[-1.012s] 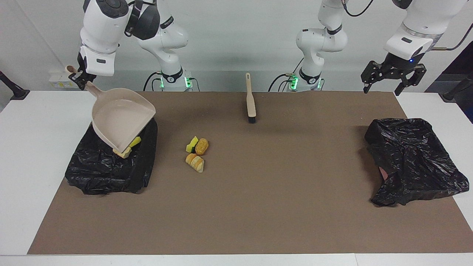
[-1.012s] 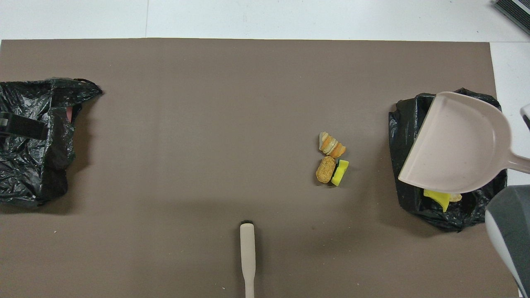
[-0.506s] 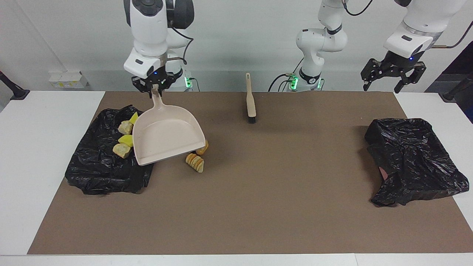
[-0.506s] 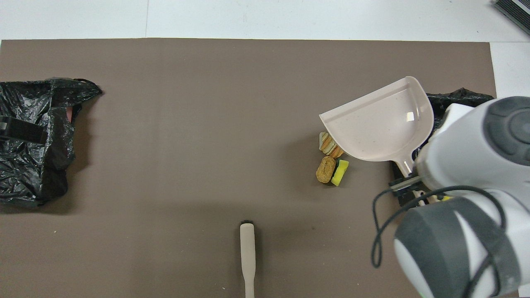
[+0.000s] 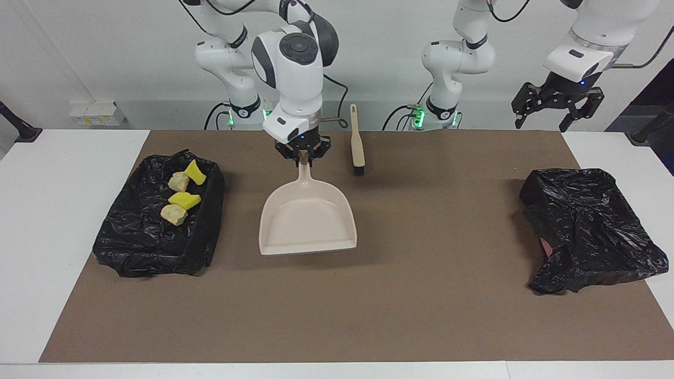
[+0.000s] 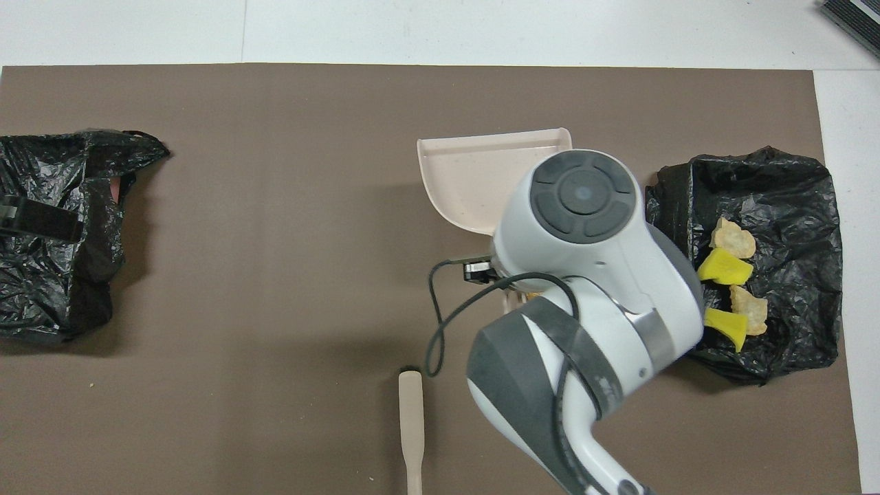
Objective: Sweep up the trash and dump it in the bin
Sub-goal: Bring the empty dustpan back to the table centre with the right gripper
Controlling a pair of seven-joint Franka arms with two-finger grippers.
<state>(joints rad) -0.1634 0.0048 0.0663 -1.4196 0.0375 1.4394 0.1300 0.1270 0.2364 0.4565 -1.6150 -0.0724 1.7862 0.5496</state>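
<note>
1. Trash: four bits (image 5: pixel 179 199) lie in the black bin bag (image 5: pixel 137 247) at the right arm's end of the table, two yellow sponge chunks and two tan bread lumps. In the overhead view the same four (image 6: pixel 732 282) sit in that bag (image 6: pixel 790 185).
2. The right gripper (image 5: pixel 303 152) is clamped on the handle of the beige dustpan (image 5: pixel 308 223), held over the brown mat (image 5: pixel 421 295) mid-table, beside the bag. The pan looks empty, its open edge pointing away from the robots.
3. A brush (image 5: pixel 357 139) lies on the mat close to the robots, just beside the right gripper.
4. A second black bag (image 5: pixel 590 226) sits at the left arm's end.
5. The left gripper (image 5: pixel 552 108) waits in the air above that end, fingers apart, holding nothing.
</note>
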